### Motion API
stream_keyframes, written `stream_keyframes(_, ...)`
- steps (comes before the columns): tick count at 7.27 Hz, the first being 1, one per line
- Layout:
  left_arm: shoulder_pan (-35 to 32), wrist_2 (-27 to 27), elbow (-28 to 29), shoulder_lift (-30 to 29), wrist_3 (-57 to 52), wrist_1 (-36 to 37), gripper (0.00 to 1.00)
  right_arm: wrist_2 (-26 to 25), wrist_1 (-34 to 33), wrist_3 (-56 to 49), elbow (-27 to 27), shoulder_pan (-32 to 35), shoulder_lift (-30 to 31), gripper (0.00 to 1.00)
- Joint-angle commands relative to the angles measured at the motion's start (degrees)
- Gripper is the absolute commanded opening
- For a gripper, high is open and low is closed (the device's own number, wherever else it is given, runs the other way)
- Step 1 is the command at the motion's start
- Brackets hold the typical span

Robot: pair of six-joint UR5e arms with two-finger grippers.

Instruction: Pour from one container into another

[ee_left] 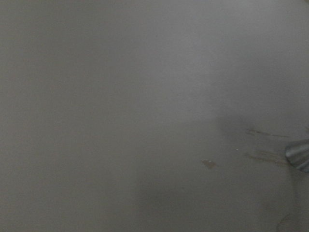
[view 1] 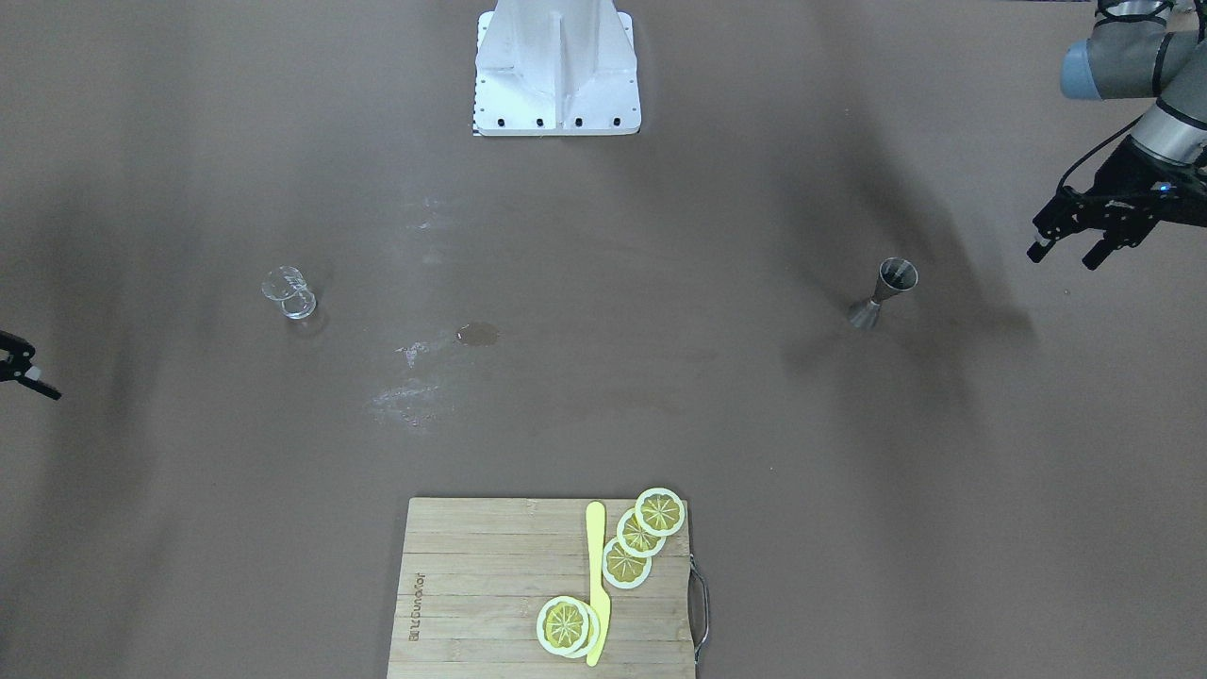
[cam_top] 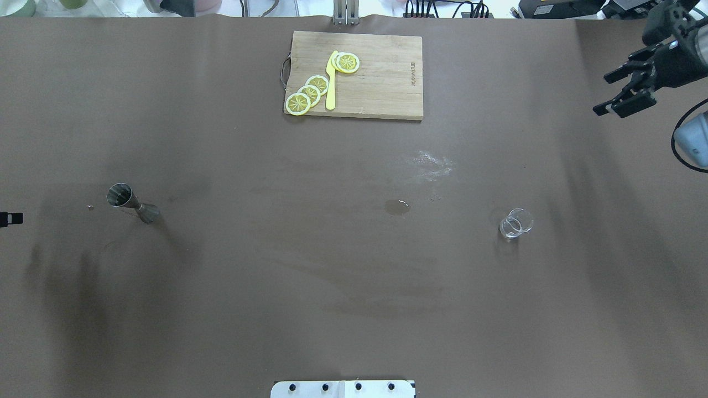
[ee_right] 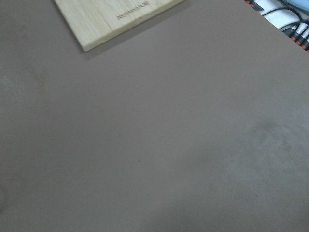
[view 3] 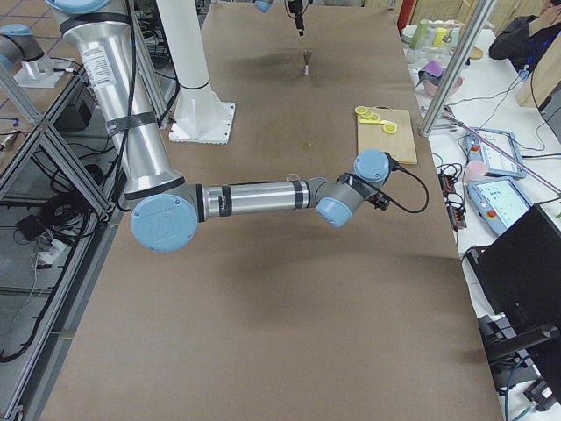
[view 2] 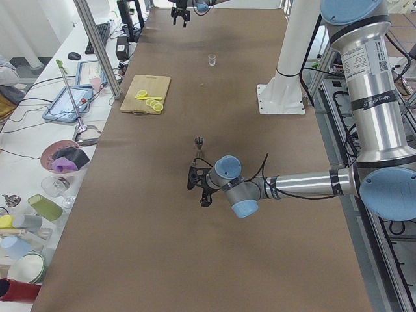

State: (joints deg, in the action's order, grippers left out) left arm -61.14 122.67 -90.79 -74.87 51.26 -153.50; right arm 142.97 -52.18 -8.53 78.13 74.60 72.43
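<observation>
Left claw (view 1: 1066,253): fingers spread wide, empty, at the right edge of the front view, near but clear of the jigger (view 1: 884,292), which stood upright on the tabletop (view 1: 660,405) right of centre. Right claw (cam_top: 605,94): likewise parted and empty, upper right of the overhead view. Tumbler (view 1: 288,292): upright, left of centre, well apart from the jigger. Risk, as judged: an off-centre pinch on the narrow waist could topple the jigger and spill it short of the tumbler.

We count one jigger (view 1: 884,292), one glass (view 1: 289,292), one wooden board (view 1: 490,585), one yellow knife (view 1: 596,585) and two grippers: the left gripper (view 1: 1066,256) and the right gripper (cam_top: 608,94). Of lemon slices (view 1: 660,511) we see four clearly, maybe a fifth under one.
</observation>
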Motion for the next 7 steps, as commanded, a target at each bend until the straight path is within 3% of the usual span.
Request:
stream_keyframes(1,-14.8,9.1,0.1,-4.4,-31.9,24.7,0.99,-7.8,-12.9,0.0,2.8,2.2,-0.2,1.0)
stream_keyframes(2,-21.5,11.2,0.8,-8.7,-50.5,38.9,0.99,-12.1,-13.6,0.3,2.8,1.9,-0.2,1.0)
stream_keyframes(3,-23.6,11.1,1.2,-9.7,-60.2,44.0,0.99,-12.8,-14.7,0.3,2.8,1.9,-0.2,1.0)
stream_keyframes(5,-28.0,11.6,2.0,-13.9,-68.0,55.9,0.99,-11.2,-18.6,0.4,4.4,4.7,1.8,1.0)
stream_keyframes(6,-29.7,11.8,2.5,-16.1,-77.3,62.1,0.99,-11.4,-26.1,0.4,7.2,5.0,2.0,1.0)
stream_keyframes(7,-29.9,11.7,0.1,-15.7,-78.3,63.0,0.99,-12.1,-34.7,0.3,9.2,6.1,1.9,1.0)
